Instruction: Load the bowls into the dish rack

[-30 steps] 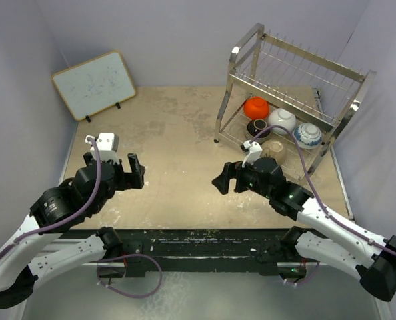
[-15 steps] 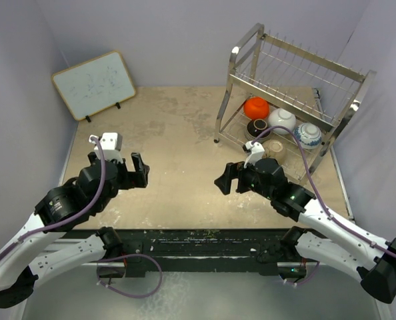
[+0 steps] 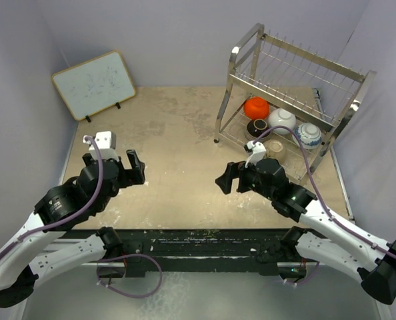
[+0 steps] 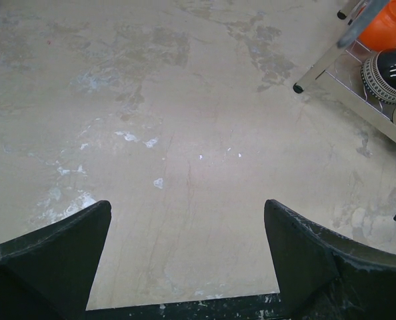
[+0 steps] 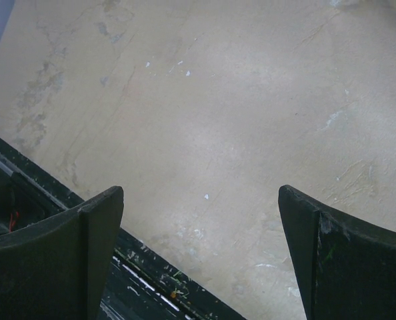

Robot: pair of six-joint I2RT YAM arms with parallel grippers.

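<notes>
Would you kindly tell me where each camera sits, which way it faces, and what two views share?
Top external: above and behind the bases, looking down on the beige table, silver wire dish rack, left arm and right arm.
Left wrist: on the left arm, facing forward-down at tabletop; left fingers spread at the bottom.
Right wrist: on the right arm, facing down at tabletop and its black near edge; right fingers spread.
Shared: top and left wrist both show the round orange-red bowl in the rack.
</notes>
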